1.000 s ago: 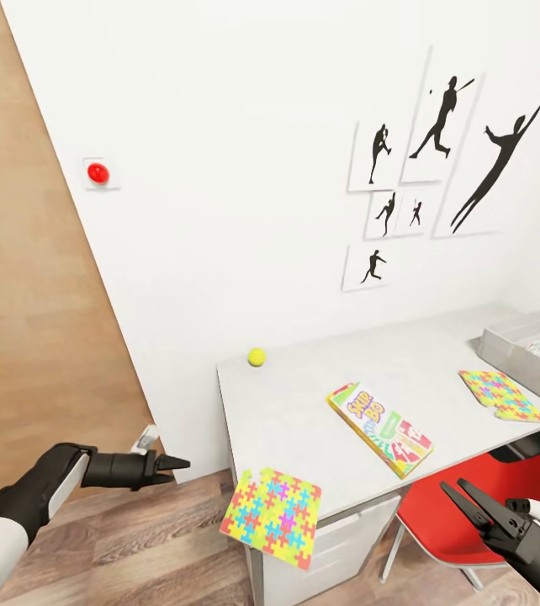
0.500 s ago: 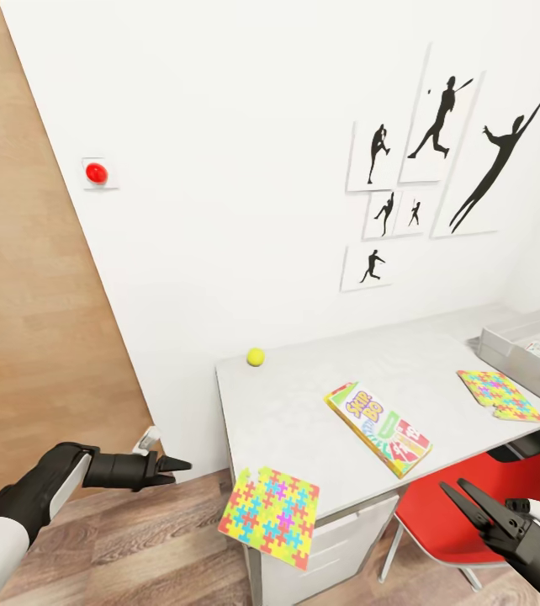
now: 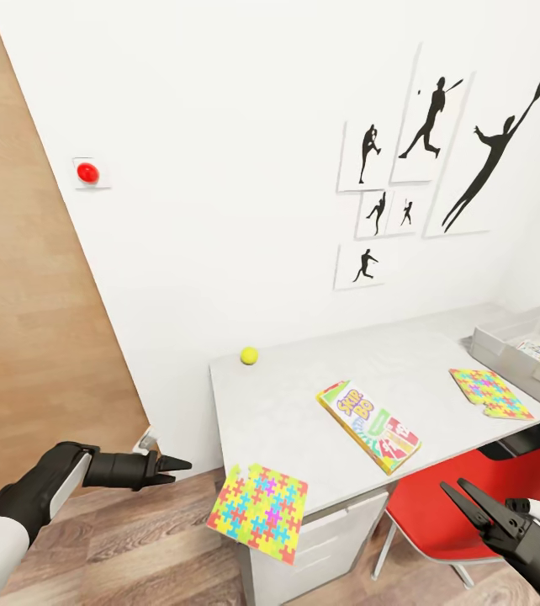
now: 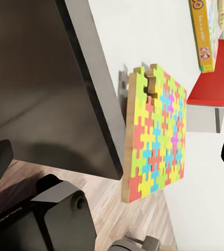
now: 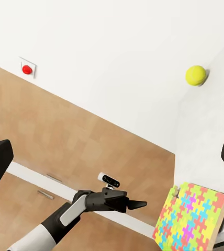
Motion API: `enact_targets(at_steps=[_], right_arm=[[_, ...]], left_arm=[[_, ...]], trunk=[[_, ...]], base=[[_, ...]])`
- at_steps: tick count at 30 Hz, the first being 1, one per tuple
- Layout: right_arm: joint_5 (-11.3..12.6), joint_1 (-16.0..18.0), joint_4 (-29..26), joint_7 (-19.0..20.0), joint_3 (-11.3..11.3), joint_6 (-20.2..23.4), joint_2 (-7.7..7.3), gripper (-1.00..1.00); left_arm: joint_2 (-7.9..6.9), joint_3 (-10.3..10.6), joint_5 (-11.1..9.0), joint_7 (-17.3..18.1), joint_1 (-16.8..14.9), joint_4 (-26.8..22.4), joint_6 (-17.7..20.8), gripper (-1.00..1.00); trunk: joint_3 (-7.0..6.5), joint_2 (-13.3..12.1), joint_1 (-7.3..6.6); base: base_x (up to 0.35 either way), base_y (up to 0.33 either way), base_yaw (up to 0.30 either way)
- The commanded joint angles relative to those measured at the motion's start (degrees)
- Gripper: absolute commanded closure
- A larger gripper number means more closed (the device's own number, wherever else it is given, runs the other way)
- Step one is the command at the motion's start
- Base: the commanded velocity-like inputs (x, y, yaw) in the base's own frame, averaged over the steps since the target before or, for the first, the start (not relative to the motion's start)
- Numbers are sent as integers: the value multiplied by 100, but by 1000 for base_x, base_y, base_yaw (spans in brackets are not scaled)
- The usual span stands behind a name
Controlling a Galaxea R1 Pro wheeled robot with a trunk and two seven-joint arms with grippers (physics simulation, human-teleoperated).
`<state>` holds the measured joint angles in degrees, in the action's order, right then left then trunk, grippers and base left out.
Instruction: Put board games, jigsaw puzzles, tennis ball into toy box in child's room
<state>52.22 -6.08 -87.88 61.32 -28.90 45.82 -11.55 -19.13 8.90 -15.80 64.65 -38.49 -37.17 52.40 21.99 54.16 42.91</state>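
Everything is sliding slightly left in my head view as the camera is turning; the toys are keeping their places. Both grippers are hanging low: left gripper (image 3: 176,465) spread wide at lower left, right gripper (image 3: 457,494) spread wide at lower right. On the worktop (image 3: 295,404), the tennis ball (image 3: 249,355) is sitting upper left, board game (image 3: 367,414) centre, one jigsaw puzzle (image 3: 258,507) overhanging the near edge, another (image 3: 489,393) beside the toy box (image 3: 505,353) at right.
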Motion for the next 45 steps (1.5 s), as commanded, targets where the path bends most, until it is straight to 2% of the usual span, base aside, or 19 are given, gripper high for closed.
enact_targets(at_steps=[1, 8, 21, 45], right_arm=[[26, 0, -5, -6, -1, 33, -2, -100], [28, 1, -2, -7, 1, 33, -3, -100], [32, 4, -1, -9, 3, 33, -4, -100], [36, 10, -1, -14, 5, 33, 1, -100]], left_arm=[[-5, 23, -28, 4, -4, -1, 31, -100], [-4, 24, -28, 4, -7, -1, 27, -100], [-4, 21, -28, 4, -10, -1, 31, -100], [1, 16, -28, 4, -18, -1, 42, -100]], trunk=[[6, 4, 1], [6, 4, 1], [6, 4, 1], [6, 4, 1]], base=[[-3, -10, 0], [-1, -26, 0], [0, -163, 0], [-40, -13, 0]])
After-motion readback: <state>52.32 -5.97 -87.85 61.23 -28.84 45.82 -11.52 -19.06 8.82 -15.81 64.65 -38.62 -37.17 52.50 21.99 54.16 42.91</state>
